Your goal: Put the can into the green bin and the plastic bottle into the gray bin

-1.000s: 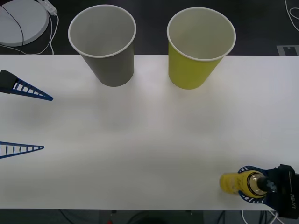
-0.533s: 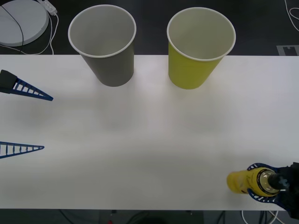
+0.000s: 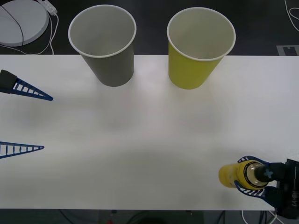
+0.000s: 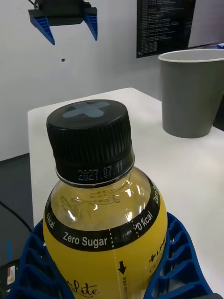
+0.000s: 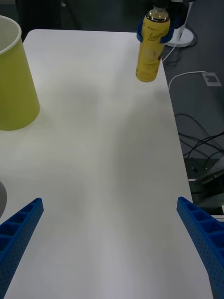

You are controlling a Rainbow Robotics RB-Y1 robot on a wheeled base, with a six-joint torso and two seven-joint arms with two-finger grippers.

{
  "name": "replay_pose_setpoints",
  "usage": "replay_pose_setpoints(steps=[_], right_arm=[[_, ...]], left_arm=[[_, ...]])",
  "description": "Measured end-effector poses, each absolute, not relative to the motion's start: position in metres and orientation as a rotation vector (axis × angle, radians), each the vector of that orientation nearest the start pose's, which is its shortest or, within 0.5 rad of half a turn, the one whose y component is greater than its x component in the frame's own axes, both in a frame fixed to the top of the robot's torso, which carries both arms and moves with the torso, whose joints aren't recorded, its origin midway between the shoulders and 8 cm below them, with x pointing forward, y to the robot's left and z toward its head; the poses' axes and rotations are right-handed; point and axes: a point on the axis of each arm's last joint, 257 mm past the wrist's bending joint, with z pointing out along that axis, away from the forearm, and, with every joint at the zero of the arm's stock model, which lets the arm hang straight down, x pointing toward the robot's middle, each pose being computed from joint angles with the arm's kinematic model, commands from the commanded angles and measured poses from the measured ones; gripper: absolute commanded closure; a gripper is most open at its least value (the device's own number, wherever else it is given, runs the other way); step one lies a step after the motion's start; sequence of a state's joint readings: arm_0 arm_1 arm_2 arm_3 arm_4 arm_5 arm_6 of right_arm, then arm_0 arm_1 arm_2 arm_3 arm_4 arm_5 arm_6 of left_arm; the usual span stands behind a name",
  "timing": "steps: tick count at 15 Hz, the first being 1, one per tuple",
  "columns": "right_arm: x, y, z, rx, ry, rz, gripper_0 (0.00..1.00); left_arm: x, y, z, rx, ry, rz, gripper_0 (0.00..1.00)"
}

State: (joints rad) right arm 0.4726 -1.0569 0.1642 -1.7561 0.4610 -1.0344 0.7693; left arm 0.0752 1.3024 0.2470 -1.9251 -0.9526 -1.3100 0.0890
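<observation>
**Bottle in hand at the near right corner, both bins far across the table**

White tabletop runs wide under my cameras, with dark floor and cables beyond its far edge. Starting at my left, the left gripper hangs over the left edge with its blue fingers spread wide apart and nothing between them; I count it as waiting. Next along the far edge stands the gray bin, upright, its pale inside holding nothing I can make out. Just right of it, with a gap between them, stands the green bin, also upright and open-mouthed. I see no can anywhere on the table.

At the near right corner, the right gripper has its ribbed fingers clamped around the plastic bottle, just under the black cap. From the left wrist camera the bottle looks upright and clear of the table, held by its shoulder.

My worry is the trip ahead. The gray bin is the farther of the two, well apart from the bottle, and the green bin sits nearer my path, so a low sweep could clip and topple that light paper cup. The hold is high on a smooth, rounded shoulder, so a quick swing could let the bottle slide or tilt. Releasing off-centre could catch the rim and tip the gray bin over.
</observation>
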Motion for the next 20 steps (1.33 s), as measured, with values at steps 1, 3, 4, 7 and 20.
replay_pose_setpoints(steps=[1, 3, 4, 7, 20], right_arm=[[0.26, -0.222, -0.215, -1.109, 1.329, 0.626, 1.0], [0.265, -0.212, -0.209, -1.087, 1.338, 0.606, 1.0], [0.268, -0.207, -0.205, -1.079, 1.342, 0.595, 1.0], [0.276, -0.197, -0.196, -1.056, 1.35, 0.575, 1.0], [0.296, -0.135, -0.136, -0.919, 1.45, 0.57, 1.0]], left_arm=[[0.324, 0.252, -0.079, 1.703, 1.439, -0.481, 0.0], [0.324, 0.252, -0.079, 1.703, 1.439, -0.481, 0.0], [0.324, 0.252, -0.079, 1.703, 1.439, -0.481, 0.0], [0.324, 0.252, -0.079, 1.703, 1.439, -0.481, 0.0], [0.324, 0.252, -0.079, 1.703, 1.439, -0.481, 0.0]])
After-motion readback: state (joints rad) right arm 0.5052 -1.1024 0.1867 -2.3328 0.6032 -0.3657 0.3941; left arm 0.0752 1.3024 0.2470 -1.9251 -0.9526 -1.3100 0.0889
